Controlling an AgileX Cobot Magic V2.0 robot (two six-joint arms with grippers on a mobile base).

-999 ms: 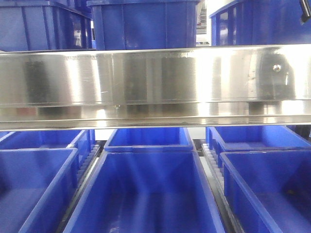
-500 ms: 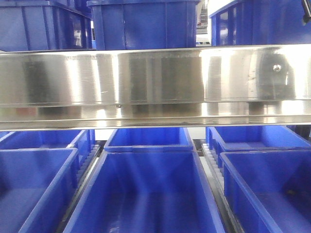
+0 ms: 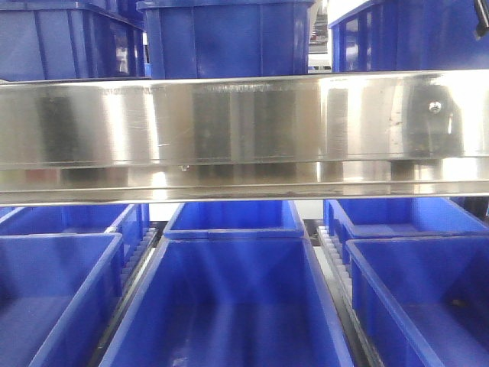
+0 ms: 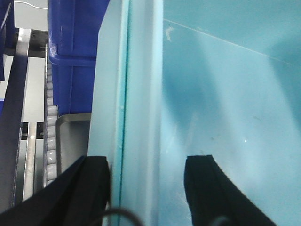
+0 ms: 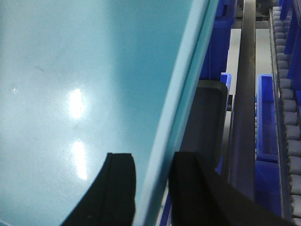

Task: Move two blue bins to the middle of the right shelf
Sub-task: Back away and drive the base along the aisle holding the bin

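Bin (image 4: 136, 84) (image 5: 84, 56): fills both wrist views, looking pale teal in their washed-out light. Each view shows only one wall and its rim, and whether both show the same bin cannot be told.
Left end effector (image 4: 148, 162): black fingers (image 4: 89, 188) straddle the rim, one outside against the flange and one inside the bin. A strip of inner wall shows beside the inside finger, so whether the grip is tight cannot be told.
Right end effector (image 5: 151, 157): its fingers (image 5: 117, 188) straddle the rim, with a gap beside the inside one, so whether the grip is tight cannot be told.
Shelf beam (image 3: 244, 130): shiny steel, crossing the front view from edge to edge.
Upper bins (image 3: 225, 38): blue, three in view, standing on the level above the beam.
Lower bins (image 3: 237, 306): blue and open-topped, in three lanes below the beam, a near one and a far one in each.
Rollers (image 3: 332, 248) (image 4: 51, 141) (image 5: 288, 94): pale, in rows between the lanes and beside the teal bin.
Grey tray (image 4: 73, 136) (image 5: 207, 113): dark grey, just outside the rim in each wrist view.
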